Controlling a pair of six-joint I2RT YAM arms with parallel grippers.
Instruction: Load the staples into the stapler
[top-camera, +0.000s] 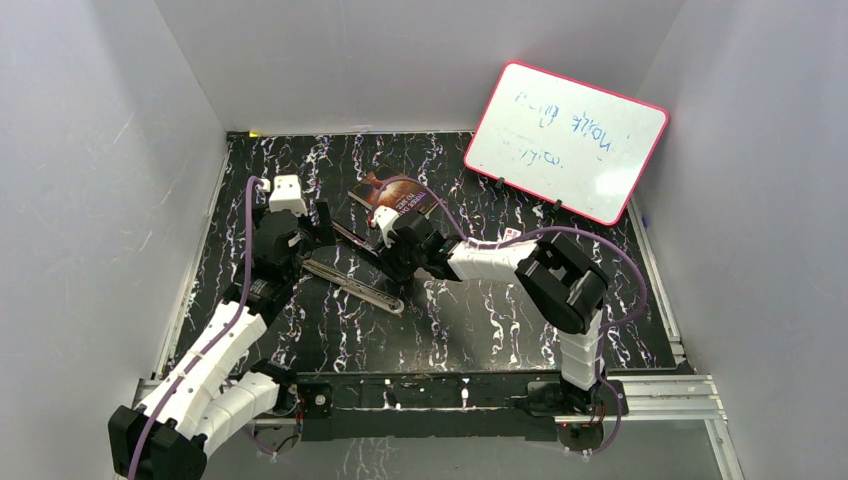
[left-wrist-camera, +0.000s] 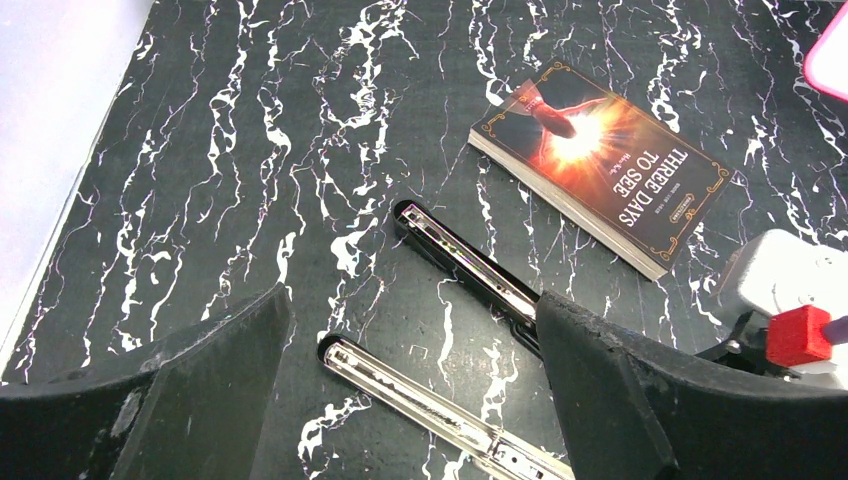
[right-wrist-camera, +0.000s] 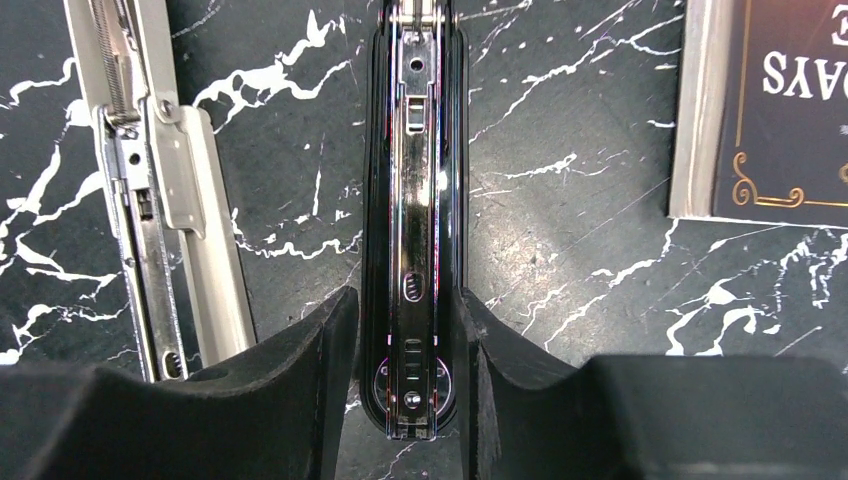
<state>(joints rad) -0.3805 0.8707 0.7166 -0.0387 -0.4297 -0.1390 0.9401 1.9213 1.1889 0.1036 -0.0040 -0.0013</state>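
Observation:
Two staplers lie opened out flat on the black marbled table. A silver one and a black one lie side by side. My right gripper (top-camera: 378, 255) (right-wrist-camera: 410, 300) straddles the end of the black stapler, and both fingers sit against its sides. My left gripper (top-camera: 315, 245) (left-wrist-camera: 412, 297) hangs wide open above the two tips and holds nothing. No staples strip shows. A small white-and-red box (top-camera: 511, 233) peeks out behind the right forearm.
A dark paperback book (top-camera: 390, 190) (left-wrist-camera: 600, 160) (right-wrist-camera: 770, 100) lies just behind the staplers. A pink-framed whiteboard (top-camera: 565, 140) leans at the back right. Grey walls close in the table on three sides.

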